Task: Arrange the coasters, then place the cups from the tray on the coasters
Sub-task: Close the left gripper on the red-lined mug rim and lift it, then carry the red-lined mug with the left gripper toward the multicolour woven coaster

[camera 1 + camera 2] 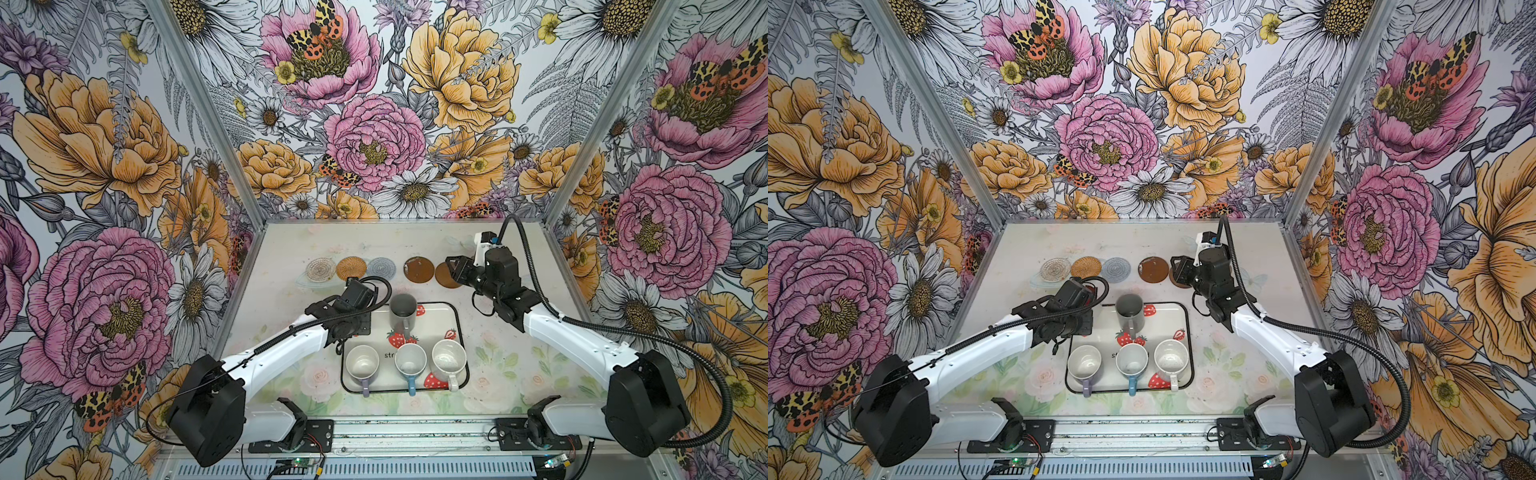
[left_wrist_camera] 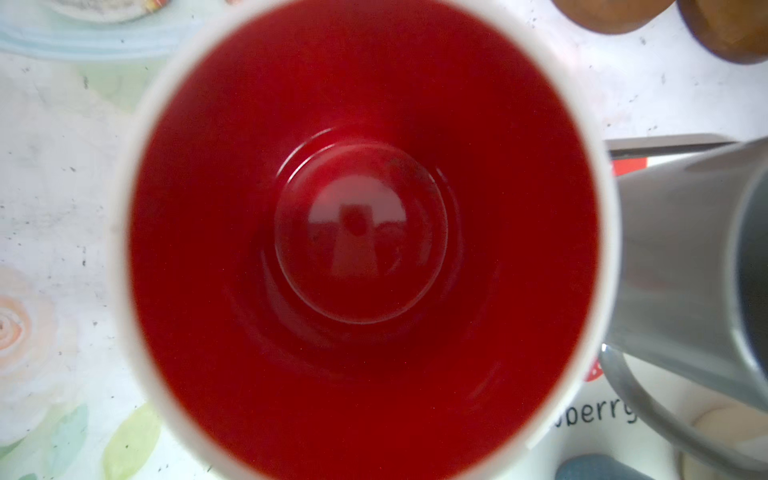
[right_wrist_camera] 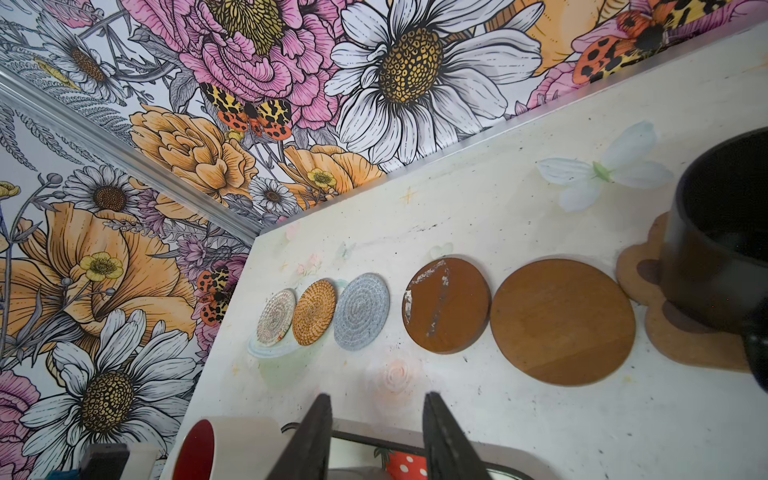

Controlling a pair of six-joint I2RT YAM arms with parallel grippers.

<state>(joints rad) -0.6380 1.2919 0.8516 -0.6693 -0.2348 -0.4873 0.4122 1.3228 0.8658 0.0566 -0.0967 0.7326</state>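
Note:
The white cup with red inside fills the left wrist view. My left gripper is shut on it by the tray's far left corner, fingers hidden. On the tray stand the grey, lilac, light blue and speckled white cups. The coasters lie in a far row: clear beaded, tan woven, grey woven, two brown discs. The black cup stands on the paw-shaped coaster. My right gripper hangs open and empty above the nearer disc.
Flowered walls close the table at the back and both sides. Both arm bases sit at the front edge. The right forearm stretches over the table right of the tray and hides the paw-shaped coaster in both top views.

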